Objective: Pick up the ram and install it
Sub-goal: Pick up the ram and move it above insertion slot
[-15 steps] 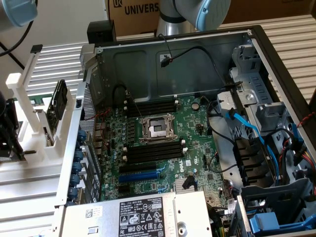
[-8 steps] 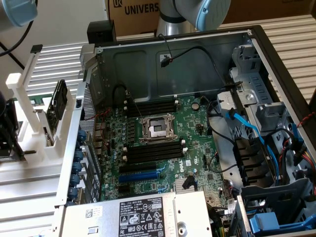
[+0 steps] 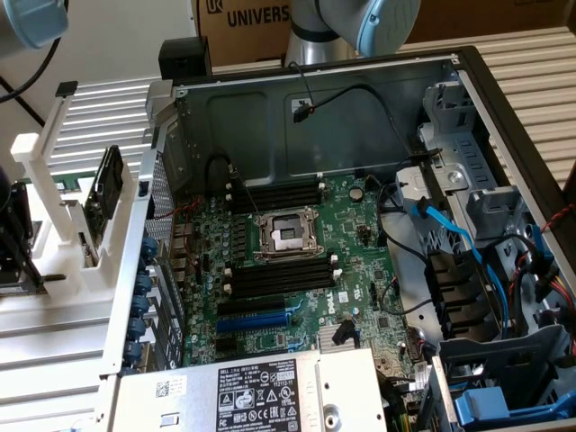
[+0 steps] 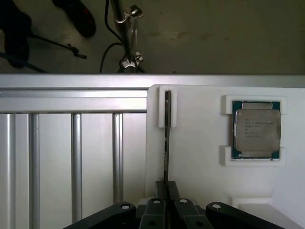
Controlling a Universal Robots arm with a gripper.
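gripper [image 4: 167, 192] clamps ram [image 4: 167, 143] edge-on in white holder [image 4: 200, 152].

The motherboard [image 3: 360, 270] was recorded as green, its memory slots [image 3: 279, 275] as black and one expansion slot [image 3: 252, 321] as blue. The holder [image 4: 200, 157] was noted as white, the CPU chip [image 4: 256, 130] as silver, edged green. The ram [image 4: 167, 138], seen edge-on, was logged as dark and the gripper [image 4: 167, 185] as black. Data cables [image 3: 450, 229] were found blue.

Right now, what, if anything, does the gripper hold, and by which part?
The gripper sits at one end of the ram, which stands in its white holder; the fingers are closed on the ram.
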